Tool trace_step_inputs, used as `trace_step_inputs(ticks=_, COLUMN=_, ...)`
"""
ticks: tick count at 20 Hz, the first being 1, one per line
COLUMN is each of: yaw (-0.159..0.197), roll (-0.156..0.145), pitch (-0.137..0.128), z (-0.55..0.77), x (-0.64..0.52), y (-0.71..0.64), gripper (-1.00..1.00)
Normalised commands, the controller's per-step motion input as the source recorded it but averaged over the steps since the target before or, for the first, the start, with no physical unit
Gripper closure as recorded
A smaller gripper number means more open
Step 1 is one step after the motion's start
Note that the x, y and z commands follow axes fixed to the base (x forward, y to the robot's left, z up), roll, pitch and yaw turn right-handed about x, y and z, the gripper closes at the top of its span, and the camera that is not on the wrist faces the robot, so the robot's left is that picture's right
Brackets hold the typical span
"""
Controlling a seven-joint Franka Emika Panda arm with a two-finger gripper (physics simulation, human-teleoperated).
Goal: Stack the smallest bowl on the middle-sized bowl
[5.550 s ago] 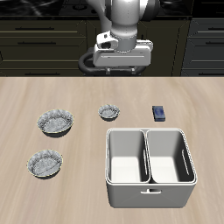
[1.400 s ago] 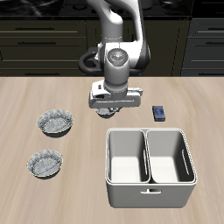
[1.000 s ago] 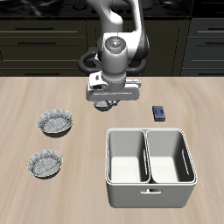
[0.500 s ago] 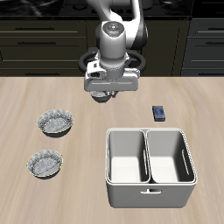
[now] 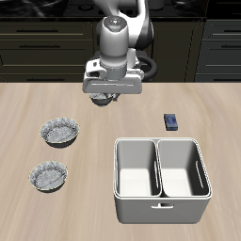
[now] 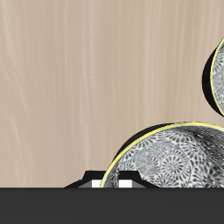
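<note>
Grey and speckled, two wide bowls with crinkled rims sit on the wooden table well apart from the arm. The one farther back looks a touch wider. The one nearer the front edge, slightly narrower, is the middle-sized bowl, and nothing rests in it.

Next across, the gripper hangs above the table's back part with its jaws clamped on the smallest bowl, which shows as a small dark shape just under the fingers, lifted clear of the wood and well apart from both wide bowls. In the wrist view the smallest bowl fills the space just beside the white fingertips, its patterned inside facing the camera. A slice of another grey bowl shows at that view's edge; which of the two wide ones it is, I cannot tell.

Farther along lies a small dark-blue block, flat on the table, and near it toward the front edge stands a white bin with two compartments side by side
</note>
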Motion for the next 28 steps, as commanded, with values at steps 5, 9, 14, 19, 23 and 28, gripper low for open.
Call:
trace_step_inputs(ticks=5, yaw=0.031, roll=-0.001, pitch=-0.038, z=0.24, x=0.08, y=-0.40, gripper=1.00)
trace_step_inputs(ticks=9, yaw=-0.020, roll=0.014, pitch=0.006, z=0.21, x=0.10, y=-0.42, gripper=1.00)
trace_step_inputs(ticks=14, yaw=-0.014, roll=0.061, pitch=0.049, z=0.15, x=0.16, y=-0.34, gripper=1.00)
trace_step_inputs(ticks=19, yaw=-0.009, roll=-0.019, pitch=-0.029, z=0.14, x=0.16, y=-0.35, gripper=1.00)
trace_step_inputs(ticks=23, yaw=-0.020, roll=0.026, pitch=-0.004, z=0.12, x=0.19, y=-0.36, gripper=1.00)
trace_step_inputs(ticks=28, yaw=-0.031, roll=0.035, pitch=0.014, z=0.10, x=0.19, y=-0.34, gripper=1.00)
